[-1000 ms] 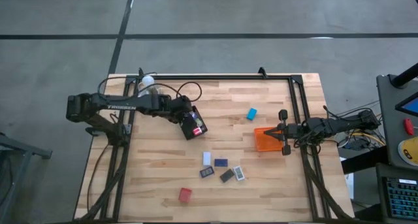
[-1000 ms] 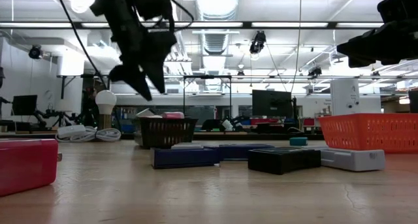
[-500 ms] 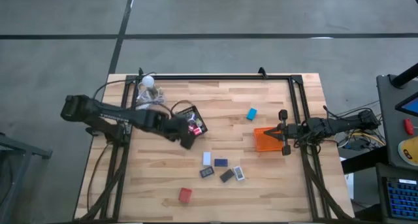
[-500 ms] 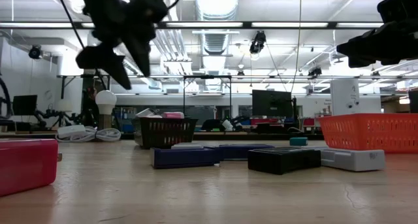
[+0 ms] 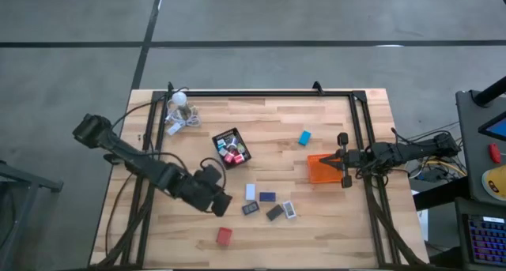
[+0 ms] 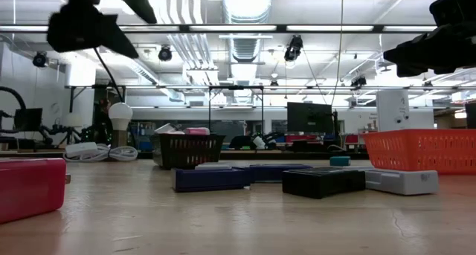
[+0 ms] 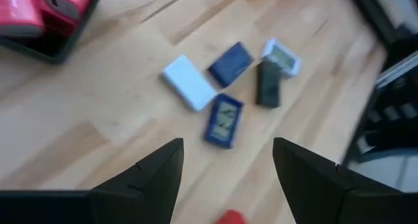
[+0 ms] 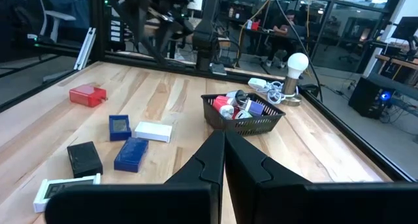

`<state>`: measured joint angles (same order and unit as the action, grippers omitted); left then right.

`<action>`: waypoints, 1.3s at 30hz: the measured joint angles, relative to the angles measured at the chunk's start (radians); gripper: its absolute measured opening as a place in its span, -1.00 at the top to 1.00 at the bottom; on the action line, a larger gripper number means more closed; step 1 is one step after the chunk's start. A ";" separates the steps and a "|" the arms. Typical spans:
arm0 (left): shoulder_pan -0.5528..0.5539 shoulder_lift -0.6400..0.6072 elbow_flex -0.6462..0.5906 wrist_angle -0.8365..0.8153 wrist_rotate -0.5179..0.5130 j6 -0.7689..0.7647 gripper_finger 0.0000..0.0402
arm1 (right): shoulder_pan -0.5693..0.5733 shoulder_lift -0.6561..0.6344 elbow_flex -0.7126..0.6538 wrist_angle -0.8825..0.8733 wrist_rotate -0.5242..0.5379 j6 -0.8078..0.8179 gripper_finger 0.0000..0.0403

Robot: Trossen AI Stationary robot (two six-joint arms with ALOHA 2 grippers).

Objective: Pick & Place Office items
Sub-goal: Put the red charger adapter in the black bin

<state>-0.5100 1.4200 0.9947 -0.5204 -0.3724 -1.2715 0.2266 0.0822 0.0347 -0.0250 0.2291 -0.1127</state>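
We see the left gripper (image 5: 220, 202) hanging above the table (image 5: 332, 231) with its fingers (image 7: 157, 175) spread apart and nothing between them. In the left wrist view the loose office items lie on the wood beyond the gap: a white block (image 7: 189, 83), a dark blue block (image 7: 230, 61), a blue flat piece (image 7: 223, 119), a black piece (image 7: 267, 84) and a white flat piece (image 7: 282, 57), clustered close together, none touching the fingers. From above, that same cluster sits just to the right of the gripper: white block (image 5: 251, 192), dark blue block (image 5: 268, 197), blue flat piece (image 5: 250, 208), black piece (image 5: 274, 212), white flat piece (image 5: 290, 210). A red block (image 5: 224, 236) lies near the table's front edge, just below the gripper in the high view, and a light blue block (image 5: 304, 137) lies well apart, toward the far side. The black mesh tray (image 5: 231, 148) holds red and pink pieces. The right gripper (image 5: 343, 159) waits at the right edge with its fingers above the orange tray (image 5: 320, 169), pressed together on nothing. The bulb (image 5: 180, 99) sits at the far left corner.
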 joint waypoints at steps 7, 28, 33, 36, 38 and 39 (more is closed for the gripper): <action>-0.067 0.054 0.000 0.043 -0.043 -0.310 -0.20 | 0.000 0.000 0.000 0.000 0.000 0.000 0.96; -0.118 0.539 0.510 -0.352 0.421 -0.639 -0.20 | 0.000 -0.001 0.000 0.000 0.000 0.000 0.96; -0.118 0.595 0.565 -0.390 0.464 -0.580 -0.20 | 0.000 -0.001 0.000 0.000 0.000 0.000 0.96; -0.117 0.598 0.547 -0.393 0.464 -0.593 -0.20 | 0.000 -0.001 0.000 0.000 0.000 0.000 0.96; -0.115 0.598 0.531 -0.394 0.466 -0.618 -0.20 | 0.000 -0.001 0.000 0.000 0.000 0.000 0.96; -0.113 0.598 0.524 -0.394 0.466 -0.625 -0.20 | 0.000 -0.001 0.000 0.000 0.000 0.000 0.96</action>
<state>-0.6230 2.0182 1.5189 -0.9145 0.0940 -1.8961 0.2268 0.0813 0.0348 -0.0254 0.2290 -0.1128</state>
